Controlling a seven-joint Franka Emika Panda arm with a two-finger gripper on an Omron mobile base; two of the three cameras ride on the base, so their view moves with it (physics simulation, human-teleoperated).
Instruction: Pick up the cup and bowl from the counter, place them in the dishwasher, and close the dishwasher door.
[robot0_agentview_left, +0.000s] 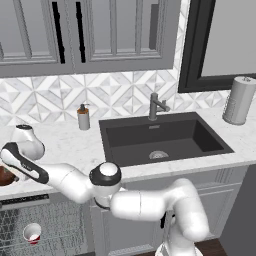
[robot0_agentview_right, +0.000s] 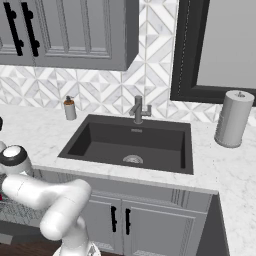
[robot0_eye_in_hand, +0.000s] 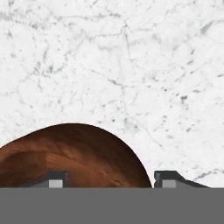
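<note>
The bowl (robot0_eye_in_hand: 74, 155) sits on the white marble tabletop (robot0_eye_in_hand: 131, 65) at the far left of the scene, mouth up, a shallow round dark brown dish with no clear long axis; in the left base view only a sliver of it (robot0_agentview_left: 6, 176) shows at the picture's edge. In the hand view the end effector (robot0_eye_in_hand: 111, 180) straddles the bowl's rim, one dark fingertip (robot0_eye_in_hand: 54, 179) over the bowl's inside and the other over the marble just outside it. The jaws stand apart with the rim between them; whether they already press on it is hard to tell.

The arm reaches low and far left from its base, elbow bent, the hand angled down over the tabletop's near edge.

The cup (robot0_agentview_left: 32, 233) lies in the dishwasher (robot0_agentview_left: 45, 225) rack below, white mouth tilted toward the camera.
</note>
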